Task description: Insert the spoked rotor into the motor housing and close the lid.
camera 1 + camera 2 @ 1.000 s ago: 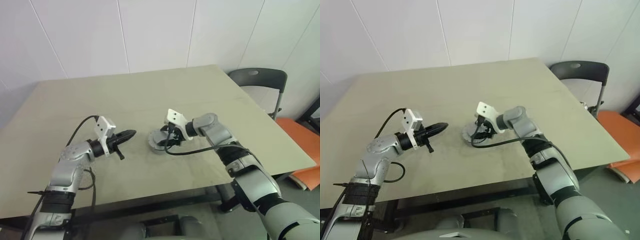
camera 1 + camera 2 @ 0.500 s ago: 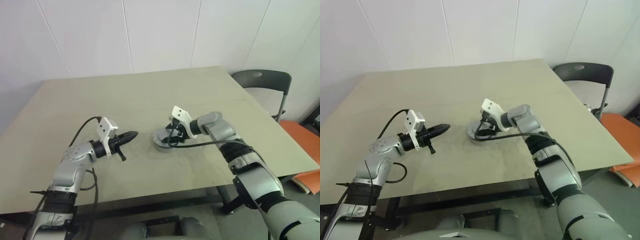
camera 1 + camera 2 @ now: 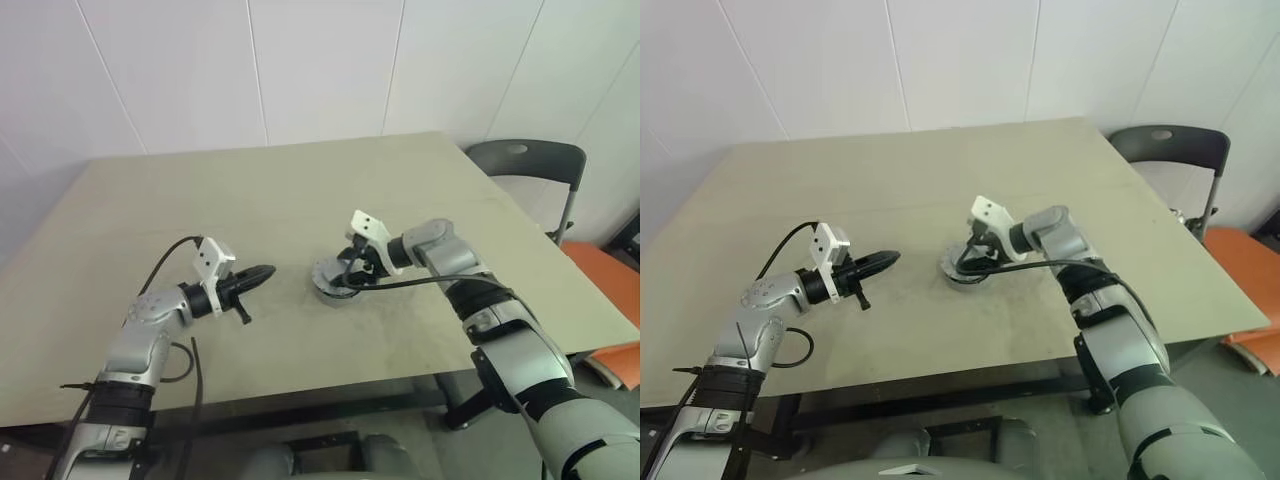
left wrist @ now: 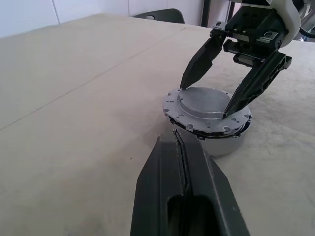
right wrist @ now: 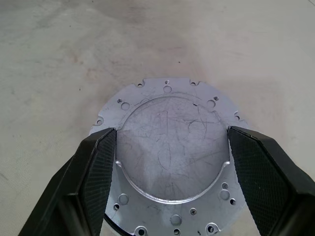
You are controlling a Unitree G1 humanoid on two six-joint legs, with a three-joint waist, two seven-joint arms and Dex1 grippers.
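Grey metal marks the lid (image 5: 170, 147), a flat disc with small holes round its edge and a raised round centre, lying on top of the motor housing (image 4: 224, 143) near the middle of the tan table (image 3: 300, 190). The two sit stacked as one low drum, so the rotor is judged to be already inside; it cannot be seen. The right gripper (image 4: 209, 86) hangs over the stack with its fingers spread wide, one tip at the lid's 9 o'clock and the other at its 3 o'clock in the right wrist view. The tips grip the lid's raised centre from both sides. That straddle suits seating or steadying the lid squarely on the housing. The left gripper (image 3: 255, 273) has its fingers pressed together on nothing and points toward the stack from its 9 o'clock side in the head view, near but apart, likely parked clear. A dark chair (image 3: 525, 165) stands beyond the table's far corner, at about 2 o'clock
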